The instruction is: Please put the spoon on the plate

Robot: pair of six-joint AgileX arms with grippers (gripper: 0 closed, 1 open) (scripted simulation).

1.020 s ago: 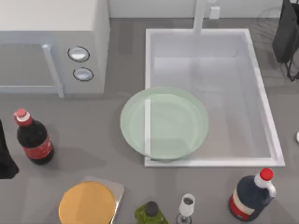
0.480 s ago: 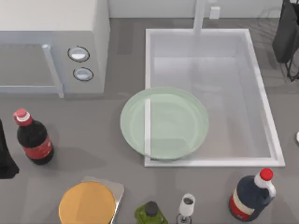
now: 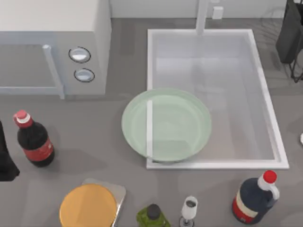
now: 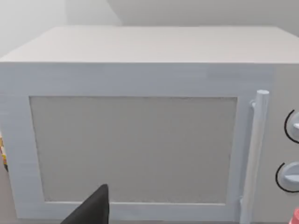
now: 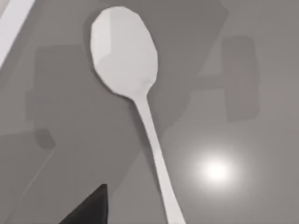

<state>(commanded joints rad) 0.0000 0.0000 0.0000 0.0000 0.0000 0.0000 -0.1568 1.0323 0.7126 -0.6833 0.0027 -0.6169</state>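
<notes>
While the spoon point(image 5: 125, 56) lies flat on the grey tabletop point(image 3: 94, 146), seen close beneath the right wrist camera with its oval bowl and thin handle free of any grip, the task looks barely begun. At the right edge of the top view a small white speck point(image 3: 301, 138) shows, which may be part of the spoon, though I cannot tell for sure. The plate point(image 3: 166, 125) sits near the middle of the scene, overlapping the near left corner of the white sink point(image 3: 270, 104), and it carries nothing. A dark tip of the right gripper point(image 5: 88, 207) shows just beside the handle but apart from it; whether that gripper is released or clenched I cannot tell. The left arm is parked at the left edge point(image 3: 5, 161), its wrist camera facing the microwave point(image 4: 140, 135), and its gripper's state is likewise unclear. Grasping, carrying leftward to the plate and releasing are all left to do.
</notes>
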